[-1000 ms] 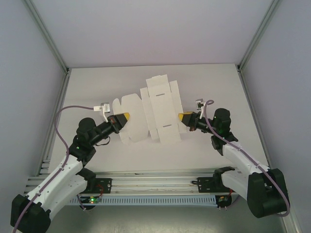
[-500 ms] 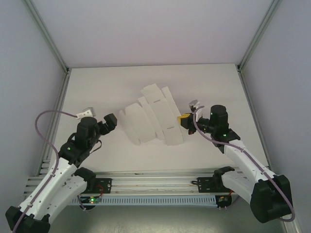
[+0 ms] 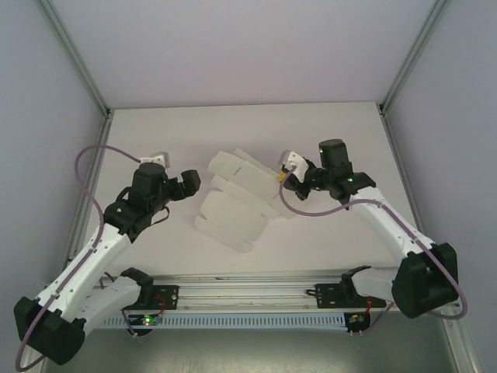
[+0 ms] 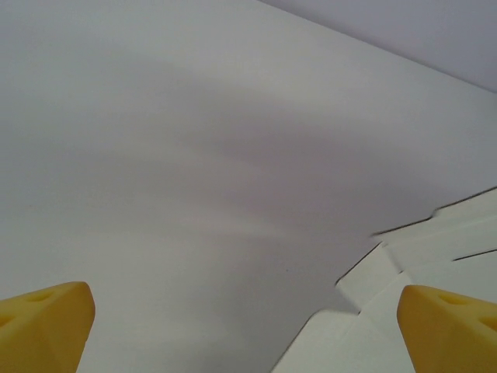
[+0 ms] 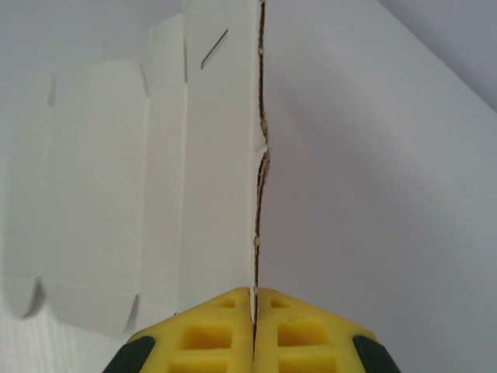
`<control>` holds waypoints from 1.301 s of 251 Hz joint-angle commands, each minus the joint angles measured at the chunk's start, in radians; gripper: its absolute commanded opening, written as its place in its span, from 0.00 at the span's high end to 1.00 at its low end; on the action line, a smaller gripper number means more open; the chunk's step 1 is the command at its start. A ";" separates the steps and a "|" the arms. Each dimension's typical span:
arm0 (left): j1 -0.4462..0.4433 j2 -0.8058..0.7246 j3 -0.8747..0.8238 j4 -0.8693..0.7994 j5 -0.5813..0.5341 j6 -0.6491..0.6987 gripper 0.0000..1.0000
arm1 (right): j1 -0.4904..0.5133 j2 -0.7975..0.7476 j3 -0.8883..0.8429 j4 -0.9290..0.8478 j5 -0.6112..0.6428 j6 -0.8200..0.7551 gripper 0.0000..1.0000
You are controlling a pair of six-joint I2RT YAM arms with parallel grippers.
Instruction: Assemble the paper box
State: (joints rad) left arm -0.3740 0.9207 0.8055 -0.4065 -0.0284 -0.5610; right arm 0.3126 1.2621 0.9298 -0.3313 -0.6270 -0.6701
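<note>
At the near edge, the metal rail [image 3: 248,284] carries both arm bases, and a purple cable [image 3: 84,175] loops out from the left arm.

Further in, the left pincer [image 3: 188,184] hangs above the worktop [image 3: 342,132] with its jaws spread wide. In the left wrist view its yellow fingers [image 4: 43,322] sit at the two lower corners with bare surface between them, holding nothing. It is just beside the left end of the paper box [image 3: 237,198] but not touching it; a tabbed corner of the card shows past the right-hand finger.

The paper box is an unfolded cutout of white card — creased panels, small flaps, a couple of slits — lying skewed in the middle of the worktop, between the two pincers. Its near-left part seems to rest flat. Its far-right side looks raised, though from above I cannot be sure how far it is tilted.

The right pincer [image 3: 281,176] is pressed together on that right edge. In the right wrist view the yellow pads [image 5: 210,334] meet with the thin card edge clamped in the seam — the sheet runs straight away from the pads, its panels fanning off to the left.

Beyond lies bare worktop, up to the pale back wall [image 3: 248,47].
</note>
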 commanded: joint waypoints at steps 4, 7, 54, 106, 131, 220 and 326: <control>-0.011 0.049 0.057 0.044 0.014 0.047 0.00 | 0.011 0.084 0.100 -0.158 0.027 -0.285 1.00; -0.011 0.053 0.061 0.042 0.012 0.048 0.00 | 0.012 0.094 0.110 -0.171 0.026 -0.302 1.00; -0.011 0.137 0.096 0.034 -0.043 0.051 0.00 | 0.026 0.198 0.199 -0.262 0.041 -0.468 1.00; -0.011 0.195 0.093 0.166 0.209 0.230 0.00 | 0.028 0.284 0.289 -0.379 0.000 -0.571 1.00; -0.026 0.232 0.115 0.194 0.439 0.442 0.00 | 0.028 0.325 0.339 -0.443 -0.016 -0.599 1.00; -0.095 0.506 0.345 -0.019 0.502 0.703 0.27 | 0.027 0.392 0.425 -0.513 -0.032 -0.617 1.00; -0.171 0.574 0.409 -0.061 0.338 0.664 0.52 | 0.024 0.416 0.445 -0.508 0.008 -0.564 1.00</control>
State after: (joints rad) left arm -0.5255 1.4845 1.1885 -0.4065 0.3454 0.0940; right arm 0.3317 1.6657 1.3411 -0.8303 -0.5941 -1.2530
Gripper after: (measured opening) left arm 0.485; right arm 0.050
